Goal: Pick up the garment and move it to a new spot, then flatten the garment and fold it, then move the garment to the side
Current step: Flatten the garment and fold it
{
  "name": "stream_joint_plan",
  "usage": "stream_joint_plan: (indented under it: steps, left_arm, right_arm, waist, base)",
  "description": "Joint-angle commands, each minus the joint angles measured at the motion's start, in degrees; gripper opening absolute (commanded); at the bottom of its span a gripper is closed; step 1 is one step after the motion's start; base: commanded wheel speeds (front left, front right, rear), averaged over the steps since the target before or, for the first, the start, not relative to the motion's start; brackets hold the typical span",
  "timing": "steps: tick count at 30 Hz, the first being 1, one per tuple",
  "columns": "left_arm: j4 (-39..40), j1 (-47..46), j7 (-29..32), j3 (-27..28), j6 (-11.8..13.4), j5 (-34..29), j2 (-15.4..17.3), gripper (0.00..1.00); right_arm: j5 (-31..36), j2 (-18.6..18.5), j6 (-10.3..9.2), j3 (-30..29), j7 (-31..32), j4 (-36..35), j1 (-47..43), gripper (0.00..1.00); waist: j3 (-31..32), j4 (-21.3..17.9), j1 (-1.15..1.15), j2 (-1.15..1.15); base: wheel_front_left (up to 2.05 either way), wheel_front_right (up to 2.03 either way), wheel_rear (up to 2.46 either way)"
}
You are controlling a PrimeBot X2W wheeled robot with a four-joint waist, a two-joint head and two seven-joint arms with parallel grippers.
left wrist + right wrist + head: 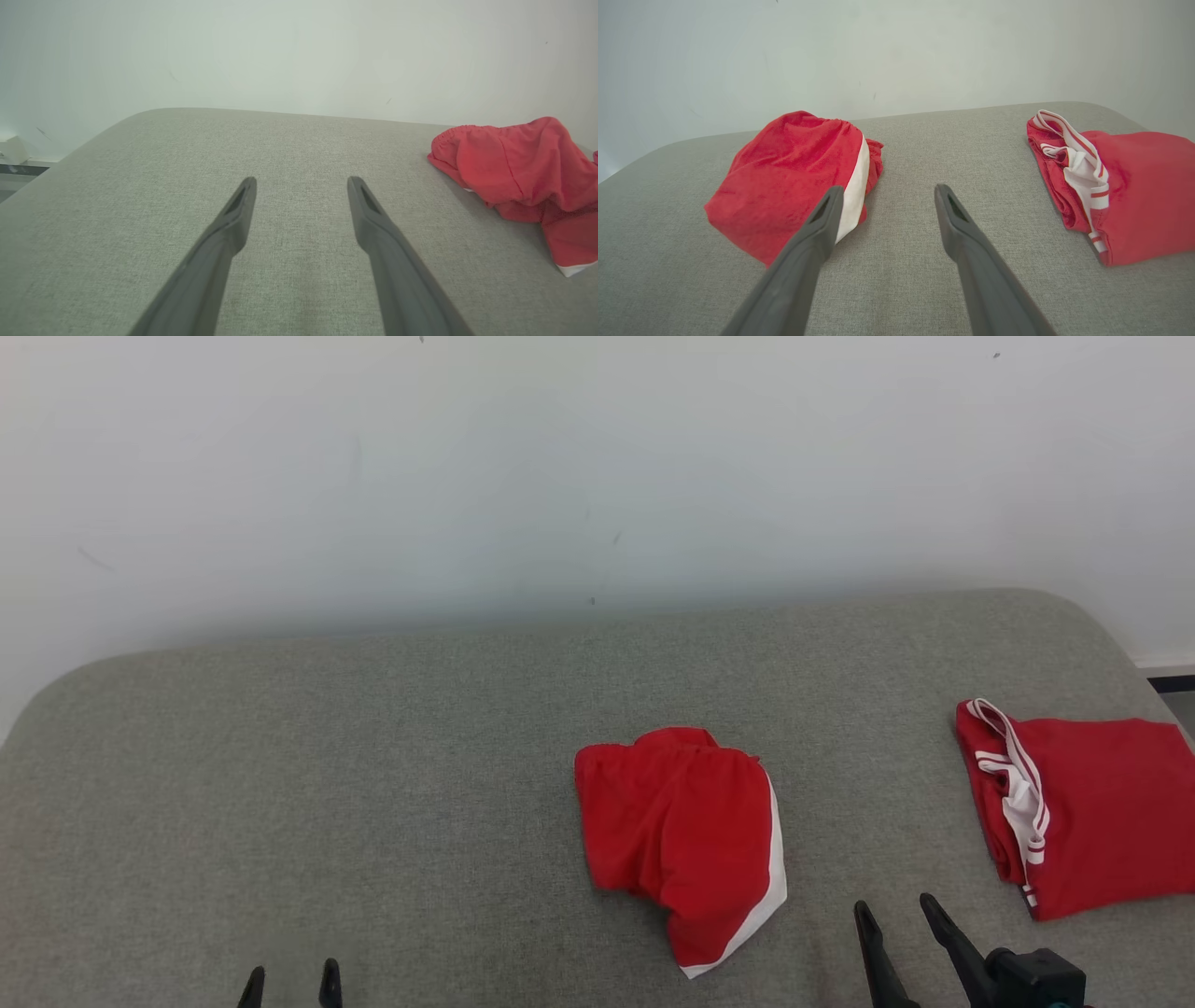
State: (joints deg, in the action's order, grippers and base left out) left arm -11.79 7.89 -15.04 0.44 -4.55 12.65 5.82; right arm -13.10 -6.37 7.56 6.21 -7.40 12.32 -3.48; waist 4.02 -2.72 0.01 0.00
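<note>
A crumpled red garment [677,831] with a white edge lies bunched on the grey padded surface [373,784], a little right of centre. In the left wrist view this garment [518,163] sits far to the right; in the right wrist view the garment [784,177] lies just left of my fingers. My right gripper [893,903] [889,188] is open and empty, close to the garment's lower right. My left gripper [290,973] [302,181] is open over bare fabric at the lower left, well away from it.
A second red garment [1102,803] [1143,186] with white striped trim lies folded at the surface's right edge. A pale wall [597,476] rises directly behind the surface. The surface's corners are rounded, and it drops off at left and right.
</note>
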Motion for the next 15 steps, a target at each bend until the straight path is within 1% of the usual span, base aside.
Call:
stream_joint_plan:
  steps: [1, 4, 7, 10, 15]
  left_arm:
    - [-0.4, -1.5, 0.8, -0.5, -0.2, -0.3, -0.2, 1.0]
    - [-0.8, -4.6, 6.0, -1.4, -0.1, 1.4, -0.8, 1.0]
    - [-0.5, -8.8, 14.1, -2.9, -0.2, 2.3, -0.8, 1.0]
    - [0.1, -14.3, 21.4, -4.2, -0.4, 2.9, -0.3, 1.0]
    - [-1.8, -23.6, 32.8, -6.8, -0.7, 4.8, -0.9, 1.0]
  right_arm:
    - [-0.1, 0.1, -0.14, 0.1, -0.1, 0.0, 0.5, 1.0]
    - [-0.1, 0.2, -0.14, 0.3, -0.1, 0.0, 0.9, 1.0]
    - [-0.2, 0.1, -0.14, 0.8, -0.1, 0.1, 1.2, 1.0]
    - [-0.2, 0.1, -0.14, 1.0, -0.2, 0.1, 1.9, 1.0]
    - [-0.2, 0.2, -0.14, 1.5, -0.2, 0.3, 2.3, 1.0]
  waist:
    - [-0.2, -0.2, -0.01, 0.0]
    - [-0.5, -0.8, -0.01, 0.0]
    - [-0.9, -2.0, -0.01, 0.0]
    - [-1.5, -3.6, -0.01, 0.0]
    - [-2.7, -7.0, -0.01, 0.0]
  base:
    - [0.0, 0.0, 0.0]
    - [0.0, 0.0, 0.0]
    - [0.0, 0.0, 0.0]
    - [0.0, 0.0, 0.0]
    - [0.0, 0.0, 0.0]
